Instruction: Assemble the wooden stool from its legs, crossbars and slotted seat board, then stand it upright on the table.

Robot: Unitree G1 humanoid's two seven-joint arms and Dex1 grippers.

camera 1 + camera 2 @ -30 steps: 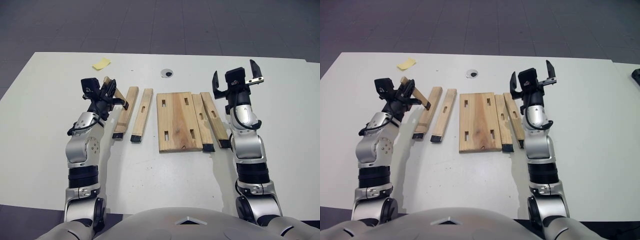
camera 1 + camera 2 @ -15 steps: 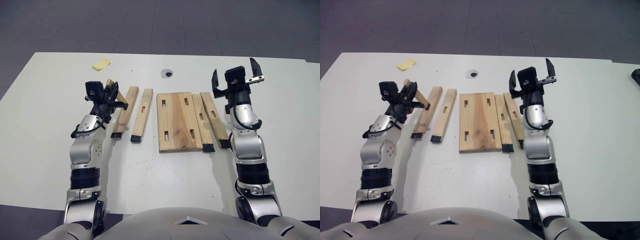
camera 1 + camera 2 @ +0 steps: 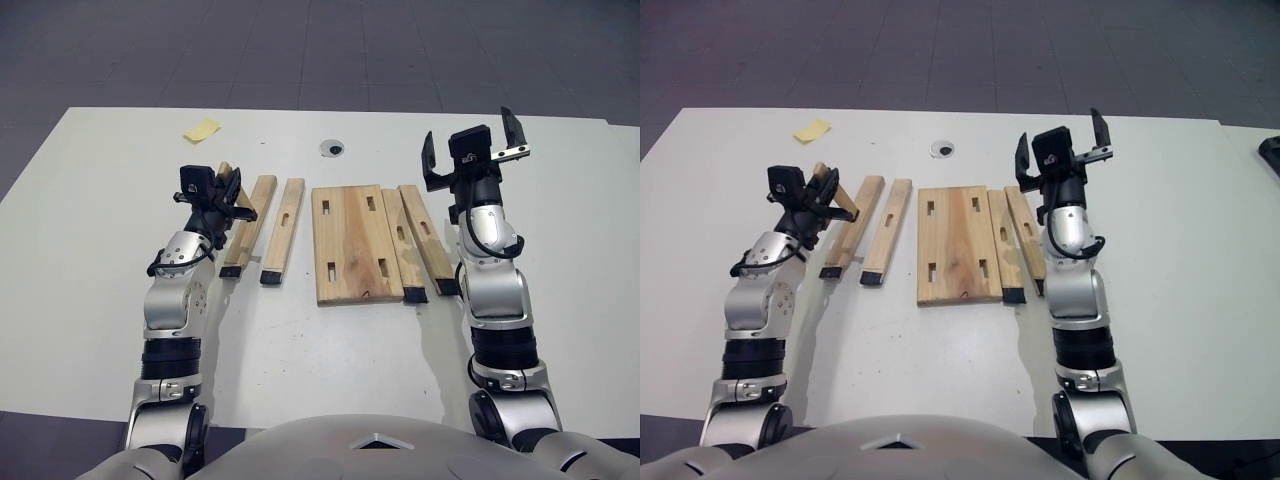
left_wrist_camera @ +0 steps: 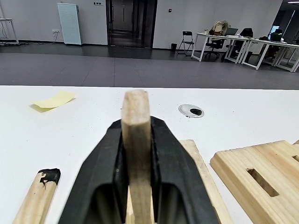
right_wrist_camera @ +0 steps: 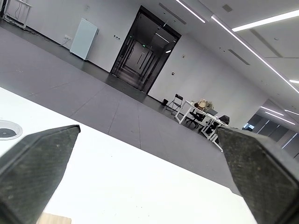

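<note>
- The left end effector [image 3: 222, 192] has its fingers pressed onto a wooden stick [image 4: 136, 116], which stands out between them.
- It holds the stick tilted, with its lower end at the outer left leg's slot, near that leg's far half.
- The inner left leg [image 3: 284, 230] lies flat alongside the outer one. Each has a black tip at its near end.
- The seat board [image 3: 357, 243] lies flat in the middle of the white tabletop [image 3: 90, 250], its four slots facing up.
- Touching the board's right edge is the inner right leg [image 3: 402, 243], and beside that the outer right leg [image 3: 428, 238], both flat with black near tips.
- The right end effector [image 3: 473, 155] is raised past the far ends of the right legs, its fingers spread wide and holding nothing.
- A yellow note [image 3: 202, 128] and a round hole [image 3: 331, 148] sit toward the far edge.
</note>
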